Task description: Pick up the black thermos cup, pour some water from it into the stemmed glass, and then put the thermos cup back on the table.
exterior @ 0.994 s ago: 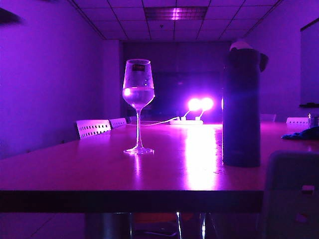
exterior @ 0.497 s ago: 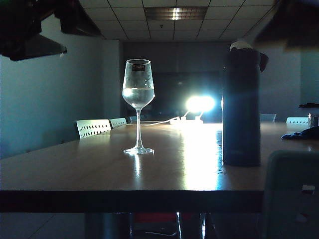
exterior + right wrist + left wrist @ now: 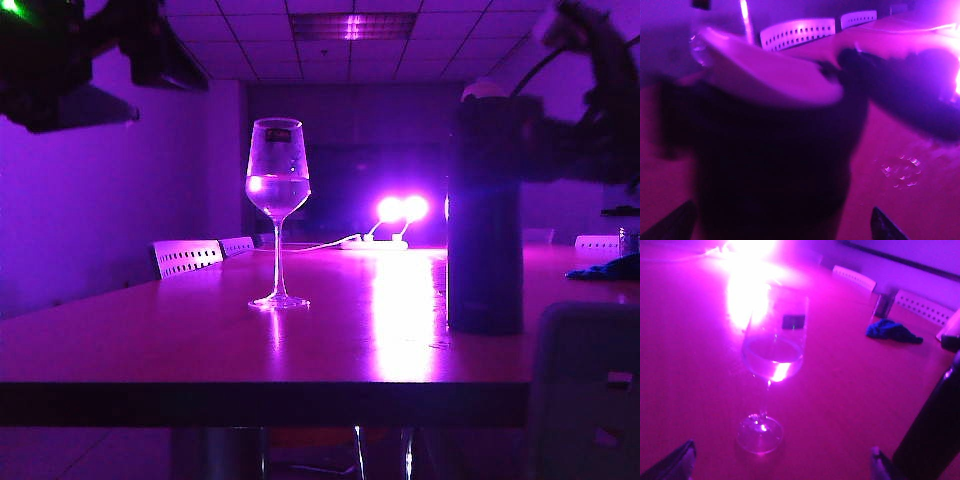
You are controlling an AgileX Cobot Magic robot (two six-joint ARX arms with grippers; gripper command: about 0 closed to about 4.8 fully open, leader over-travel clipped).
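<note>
Thermos: tall matte black thermos cup (image 3: 485, 215) upright on glossy wooden worktop (image 3: 330, 345); probably heavy, stiff; grip mid-barrel.
Glass: clear stemmed glass (image 3: 278, 210), fragile.
Right hand (image 3: 782, 227): wide open, empty, flanking thermos.
Left hand (image 3: 782, 462): wide open, empty, short of glass.

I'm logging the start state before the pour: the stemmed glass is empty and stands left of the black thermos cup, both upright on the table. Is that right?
Not quite. The stemmed glass is not empty: the exterior view shows liquid in the lower part of its bowl, and the left wrist view shows it too. The rest holds: it stands left of the black thermos cup, both upright on the table.
</note>
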